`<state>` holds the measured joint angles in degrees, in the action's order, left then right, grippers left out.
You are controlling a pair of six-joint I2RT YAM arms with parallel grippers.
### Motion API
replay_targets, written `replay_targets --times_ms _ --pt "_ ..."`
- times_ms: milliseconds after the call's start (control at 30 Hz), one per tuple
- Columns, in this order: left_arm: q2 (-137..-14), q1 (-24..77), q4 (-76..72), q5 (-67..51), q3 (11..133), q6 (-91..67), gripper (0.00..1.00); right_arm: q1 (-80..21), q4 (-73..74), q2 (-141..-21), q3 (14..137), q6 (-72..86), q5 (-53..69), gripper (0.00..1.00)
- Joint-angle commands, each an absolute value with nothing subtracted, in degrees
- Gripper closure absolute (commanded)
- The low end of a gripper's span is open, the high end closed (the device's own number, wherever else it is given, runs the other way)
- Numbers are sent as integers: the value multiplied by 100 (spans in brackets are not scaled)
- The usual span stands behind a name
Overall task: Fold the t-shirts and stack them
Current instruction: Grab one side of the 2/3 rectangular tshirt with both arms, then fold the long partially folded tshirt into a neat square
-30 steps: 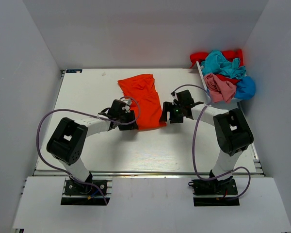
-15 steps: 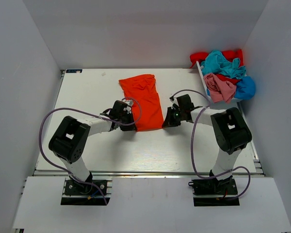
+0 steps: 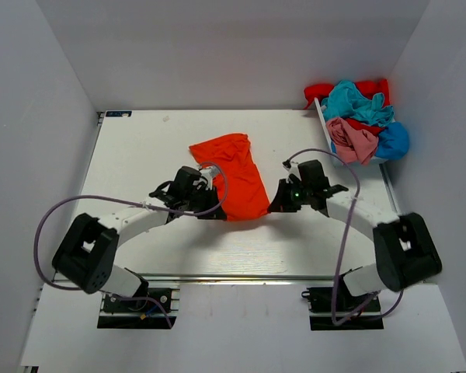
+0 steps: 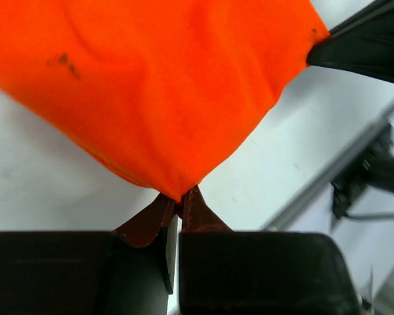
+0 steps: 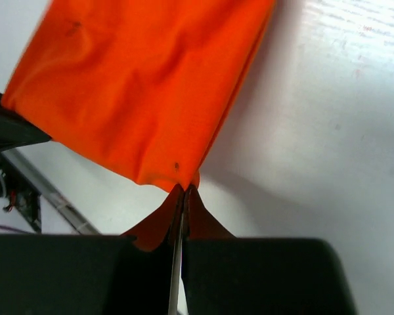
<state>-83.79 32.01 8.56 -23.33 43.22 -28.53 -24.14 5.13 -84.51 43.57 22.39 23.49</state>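
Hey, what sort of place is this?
Likely a robot lab work cell, not a home: a white table boxed in by plain white walls, left arm and right arm bolted at its near edge, crumpled shirts piled far right.

Nothing legible: no word, brand, number or sign can be read in any of my three views. A small dark tag (image 3: 118, 114) at the far left corner of the tabletop (image 3: 140, 148) is too small to make out. The dark specks (image 4: 64, 60) on the orange-red t-shirt (image 3: 237, 175) form no letters.
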Motion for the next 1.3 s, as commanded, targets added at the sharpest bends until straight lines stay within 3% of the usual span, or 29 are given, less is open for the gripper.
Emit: replay_targets --times_ms 0,200,467,733,1100,1267 --pt "-7745 3348 1326 -2936 4263 -2892 100 -2452 1158 -7683 4114 2048 2566 100" --pt "-7085 3454 1792 -3928 4376 -2839 100 -2435 2274 -6146 4210 1363 2426 100" --pt "-6443 3454 2013 -4244 4640 -3084 100 -2426 2900 -5423 5044 1230 2426 100" --pt "-6100 3454 2496 -3393 5071 -2953 100 -2408 2839 -5651 5712 1406 2224 100" --pt "-7269 3340 2294 -3331 5370 -3006 100 -2399 2540 -6873 6309 1837 1872 100" --pt "-7409 3287 2425 -2568 5476 -3006 100 -2391 2400 -7294 6469 1907 1697 100"
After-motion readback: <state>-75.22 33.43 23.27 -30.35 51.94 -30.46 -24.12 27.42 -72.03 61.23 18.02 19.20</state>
